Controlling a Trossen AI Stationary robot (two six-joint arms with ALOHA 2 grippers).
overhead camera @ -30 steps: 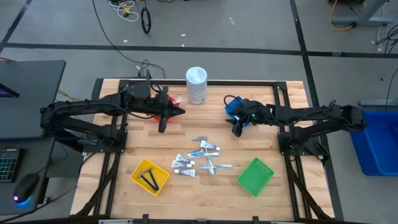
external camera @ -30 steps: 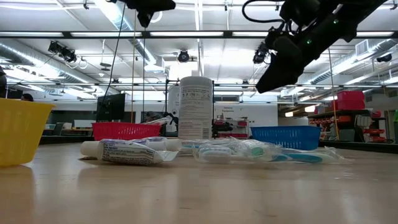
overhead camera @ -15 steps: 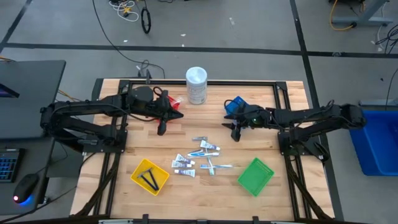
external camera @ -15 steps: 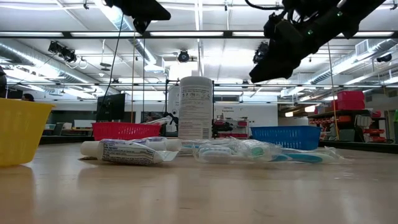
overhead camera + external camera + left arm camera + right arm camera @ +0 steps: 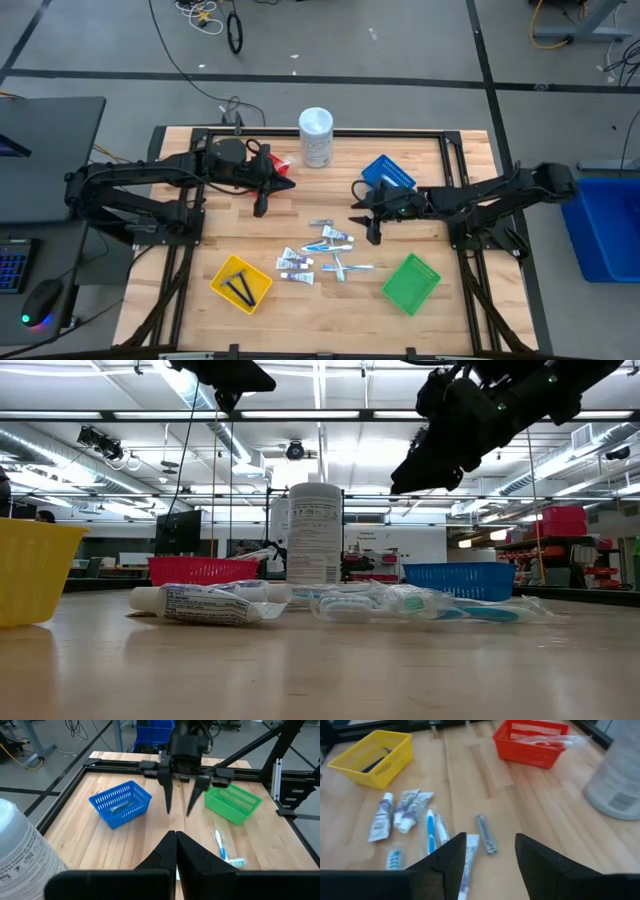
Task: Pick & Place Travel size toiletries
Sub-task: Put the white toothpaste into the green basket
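While left gripper (image 5: 259,206) waits — right gripper (image 5: 372,232) has left blue basket (image 5: 388,172).

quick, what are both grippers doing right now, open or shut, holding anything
Left gripper: jaws shut, empty, near the red basket.
Right gripper: jaws open, empty, above the table beside the loose toiletries.

overhead, table-level, two wrist views
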